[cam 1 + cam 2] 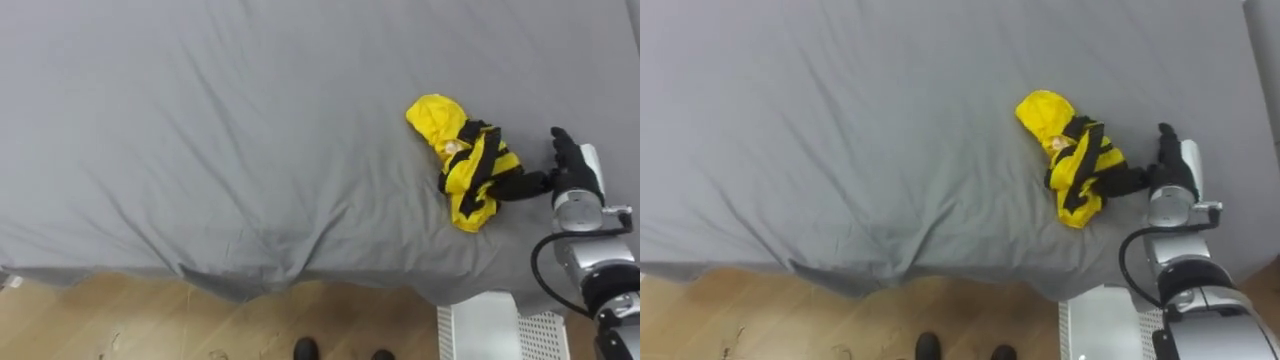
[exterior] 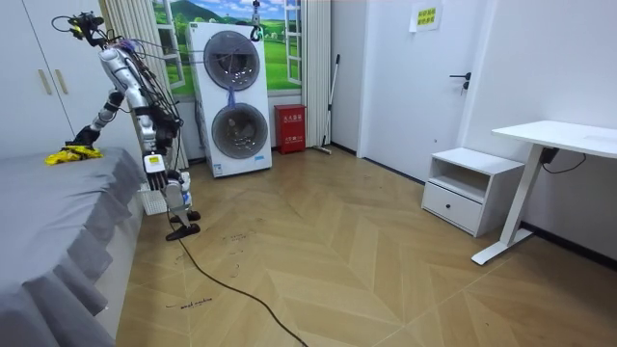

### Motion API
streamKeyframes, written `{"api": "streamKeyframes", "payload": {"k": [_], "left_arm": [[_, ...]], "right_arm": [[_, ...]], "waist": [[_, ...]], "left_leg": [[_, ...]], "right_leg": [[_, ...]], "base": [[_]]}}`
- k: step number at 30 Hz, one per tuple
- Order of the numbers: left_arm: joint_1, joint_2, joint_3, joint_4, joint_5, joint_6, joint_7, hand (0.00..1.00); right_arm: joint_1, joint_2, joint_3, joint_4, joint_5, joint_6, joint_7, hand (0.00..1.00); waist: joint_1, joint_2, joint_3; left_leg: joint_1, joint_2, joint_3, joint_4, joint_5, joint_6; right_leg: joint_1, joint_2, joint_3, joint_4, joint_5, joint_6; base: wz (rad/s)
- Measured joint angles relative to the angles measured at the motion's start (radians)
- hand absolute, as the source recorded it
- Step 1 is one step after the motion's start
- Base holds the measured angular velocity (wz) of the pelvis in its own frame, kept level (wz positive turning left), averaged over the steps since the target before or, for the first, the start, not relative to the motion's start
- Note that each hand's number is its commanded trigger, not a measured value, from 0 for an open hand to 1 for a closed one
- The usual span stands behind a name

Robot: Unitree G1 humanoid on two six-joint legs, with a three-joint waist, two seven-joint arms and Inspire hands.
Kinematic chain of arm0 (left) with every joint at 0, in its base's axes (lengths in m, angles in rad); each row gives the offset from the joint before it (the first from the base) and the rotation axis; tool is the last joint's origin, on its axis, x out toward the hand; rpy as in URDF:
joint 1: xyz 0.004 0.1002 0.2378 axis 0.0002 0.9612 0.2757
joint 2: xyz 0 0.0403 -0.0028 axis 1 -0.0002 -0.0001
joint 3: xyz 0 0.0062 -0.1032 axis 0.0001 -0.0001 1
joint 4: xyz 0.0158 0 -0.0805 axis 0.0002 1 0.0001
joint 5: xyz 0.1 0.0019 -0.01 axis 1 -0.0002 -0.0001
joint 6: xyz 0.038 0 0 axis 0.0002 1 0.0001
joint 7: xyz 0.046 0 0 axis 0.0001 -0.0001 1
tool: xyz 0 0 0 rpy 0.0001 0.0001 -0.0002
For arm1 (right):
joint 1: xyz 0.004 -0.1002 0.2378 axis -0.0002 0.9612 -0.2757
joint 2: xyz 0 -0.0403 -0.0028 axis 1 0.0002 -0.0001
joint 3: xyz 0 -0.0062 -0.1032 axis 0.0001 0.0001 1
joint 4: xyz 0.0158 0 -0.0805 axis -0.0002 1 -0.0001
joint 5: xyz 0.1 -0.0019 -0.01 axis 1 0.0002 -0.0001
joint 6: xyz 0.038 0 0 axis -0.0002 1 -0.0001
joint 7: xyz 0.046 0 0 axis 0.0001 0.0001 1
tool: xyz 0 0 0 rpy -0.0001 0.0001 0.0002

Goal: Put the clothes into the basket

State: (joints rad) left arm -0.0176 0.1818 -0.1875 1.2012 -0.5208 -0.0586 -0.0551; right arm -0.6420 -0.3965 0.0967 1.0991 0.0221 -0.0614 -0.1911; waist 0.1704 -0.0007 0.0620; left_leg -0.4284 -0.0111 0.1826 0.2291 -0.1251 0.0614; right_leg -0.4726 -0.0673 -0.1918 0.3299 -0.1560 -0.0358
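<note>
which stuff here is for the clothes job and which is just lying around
For the job: yellow-and-black garment, white basket, right hand at the garment.
Just about: grey bed, stacked washing machines, white desk, white cabinet, red box.

A crumpled yellow cloth garment with black stripes (image 1: pixel 466 165) lies in 1 bunched heap on the grey bed sheet, right of centre in the left eye view. Its plain yellow, rounded end points to the upper left, and the striped part runs down to the lower right. The straight dark fingers of the right hand (image 1: pixel 572 172) touch its right edge. In the room view it shows at the far left, on top of the bed. A white plastic basket with a slatted wall (image 1: pixel 535 335) stands below the bed's edge at the lower right.
</note>
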Motion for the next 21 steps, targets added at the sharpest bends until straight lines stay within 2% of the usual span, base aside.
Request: {"api": "streamKeyframes", "payload": {"k": [2,5,11,12,13,14,15,21], "left_arm": [[-0.003,0.000,-0.006,0.003,0.000,-0.004,0.000,0.00],[-0.004,0.001,-0.024,0.012,-0.003,-0.015,0.000,0.00],[-0.004,0.001,-0.054,0.019,-0.037,-0.016,-0.004,0.00],[-0.004,0.001,-0.055,0.019,-0.037,-0.016,-0.005,0.00],[-0.004,0.001,-0.055,0.019,-0.037,-0.015,-0.006,0.00],[-0.004,0.001,-0.055,0.020,-0.037,-0.015,-0.006,0.00],[-0.005,0.001,-0.056,0.020,-0.037,-0.015,-0.006,0.00],[-0.005,0.001,-0.057,0.031,-0.037,-0.015,-0.015,0.00]], "right_arm": [[0.031,0.032,0.012,-0.084,-0.020,0.000,0.035,0.00],[0.071,0.054,0.043,-0.179,-0.070,-0.002,0.066,0.00],[0.086,0.100,0.087,-0.245,-0.106,-0.007,0.112,0.02],[0.086,0.104,0.091,-0.248,-0.106,-0.007,0.116,0.26],[0.086,0.110,0.101,-0.251,-0.106,-0.008,0.122,0.57],[0.086,0.117,0.103,-0.252,-0.106,-0.009,0.125,0.62],[0.086,0.118,0.103,-0.252,-0.106,-0.011,0.129,1.00],[0.102,0.118,0.105,-0.253,-0.115,-0.014,0.142,1.00]], "waist": [[0.000,0.002,-0.0013],[0.000,0.004,-0.0026],[0.003,0.011,-0.0071],[0.003,0.011,-0.0072],[0.002,0.012,-0.0073],[0.001,0.012,-0.0075],[0.001,0.012,-0.0075],[0.000,0.012,-0.0089]], "left_leg": [[0.000,0.000,0.004,0.004,0.000,0.000],[0.005,0.000,0.007,0.004,0.000,0.000],[0.006,0.000,0.006,0.007,0.000,0.000],[0.006,0.000,0.006,0.007,0.000,0.000],[0.008,0.000,0.005,0.007,0.000,0.000],[0.009,0.000,0.005,0.007,0.000,0.000],[0.010,-0.001,0.005,0.008,0.000,0.000],[0.025,-0.001,0.002,0.008,0.000,0.000]], "right_leg": [[0.001,-0.001,-0.002,-0.001,0.000,0.000],[0.004,-0.002,-0.004,-0.001,0.000,0.000],[0.004,-0.004,-0.007,0.005,0.000,0.000],[0.003,-0.005,-0.007,0.007,0.000,0.000],[0.002,-0.006,-0.008,0.013,0.000,0.000],[0.003,-0.006,-0.009,0.015,0.000,0.000],[0.003,-0.006,-0.009,0.016,0.000,0.000],[0.016,-0.007,-0.012,0.023,0.002,-0.003]], "base": [[-0.10],[-0.04],[0.00],[0.00],[0.00],[0.00],[0.00],[0.00]]}}
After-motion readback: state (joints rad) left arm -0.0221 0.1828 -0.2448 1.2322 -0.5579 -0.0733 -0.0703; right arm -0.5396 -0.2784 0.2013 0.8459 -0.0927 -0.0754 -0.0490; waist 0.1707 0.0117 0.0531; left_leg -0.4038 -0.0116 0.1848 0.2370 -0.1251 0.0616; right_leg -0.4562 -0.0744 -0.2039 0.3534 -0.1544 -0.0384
